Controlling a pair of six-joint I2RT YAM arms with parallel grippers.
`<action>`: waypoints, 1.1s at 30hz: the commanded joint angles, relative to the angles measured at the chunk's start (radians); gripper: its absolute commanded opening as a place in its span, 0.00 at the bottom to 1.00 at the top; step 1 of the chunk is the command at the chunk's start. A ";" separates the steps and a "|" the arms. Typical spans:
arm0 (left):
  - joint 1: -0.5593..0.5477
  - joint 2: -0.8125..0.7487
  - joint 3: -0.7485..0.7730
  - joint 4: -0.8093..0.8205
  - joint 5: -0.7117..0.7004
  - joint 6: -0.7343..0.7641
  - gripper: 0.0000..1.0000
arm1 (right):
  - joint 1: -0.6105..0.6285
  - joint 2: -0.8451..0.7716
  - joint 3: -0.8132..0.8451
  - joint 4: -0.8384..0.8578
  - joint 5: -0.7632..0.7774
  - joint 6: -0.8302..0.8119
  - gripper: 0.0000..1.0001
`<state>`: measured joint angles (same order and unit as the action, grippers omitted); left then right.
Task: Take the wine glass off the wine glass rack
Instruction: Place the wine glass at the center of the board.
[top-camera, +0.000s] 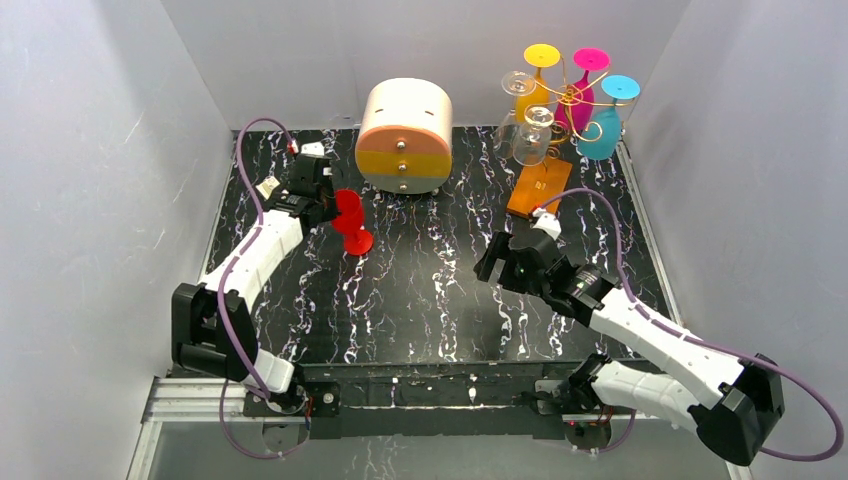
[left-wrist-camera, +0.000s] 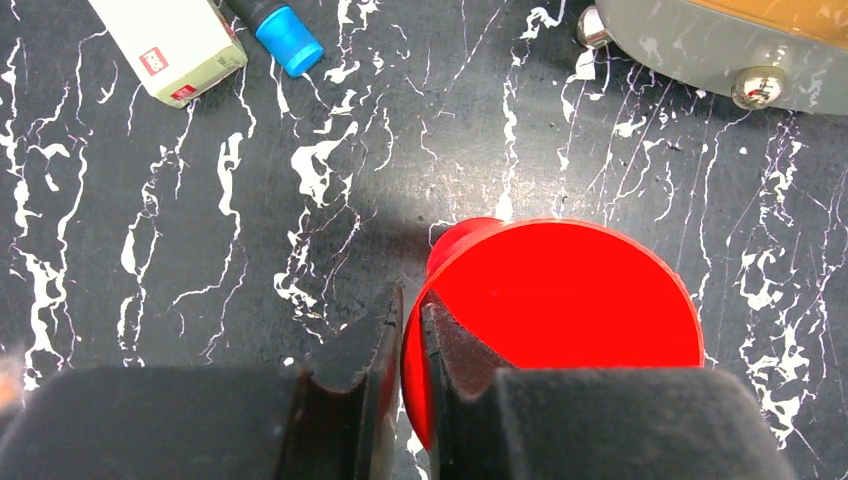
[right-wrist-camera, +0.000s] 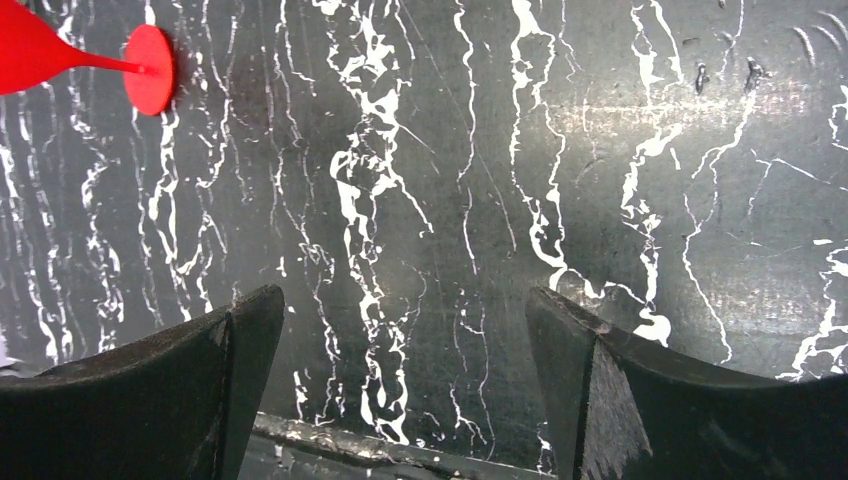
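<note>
One red wine glass (top-camera: 349, 212), rim pinched by left gripper (left-wrist-camera: 410, 302), may topple on release; right gripper (right-wrist-camera: 405, 305) spread.

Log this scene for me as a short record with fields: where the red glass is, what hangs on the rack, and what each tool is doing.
red wine glass: off the rack, on the left side of the table, near the drawer box
left tool: shut on the edge of the red wine glass
right tool: open, holding nothing, over the table
wine glass rack: far right corner, with yellow glass, pink glass, blue glass and clear glass hanging
</note>
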<state>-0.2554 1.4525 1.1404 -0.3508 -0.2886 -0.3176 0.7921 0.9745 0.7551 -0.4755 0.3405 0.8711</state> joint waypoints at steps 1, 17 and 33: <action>0.002 0.031 0.042 -0.045 -0.001 -0.015 0.14 | -0.011 -0.040 -0.008 0.002 -0.011 0.030 0.99; 0.002 0.080 0.171 -0.136 -0.015 -0.003 0.25 | -0.048 -0.035 0.029 -0.023 0.000 -0.002 0.99; 0.005 0.016 0.221 -0.211 -0.084 0.001 0.60 | -0.066 -0.029 0.093 -0.059 0.052 -0.112 0.99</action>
<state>-0.2554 1.5280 1.3170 -0.5072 -0.3126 -0.3233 0.7383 0.9432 0.7761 -0.5194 0.3504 0.8146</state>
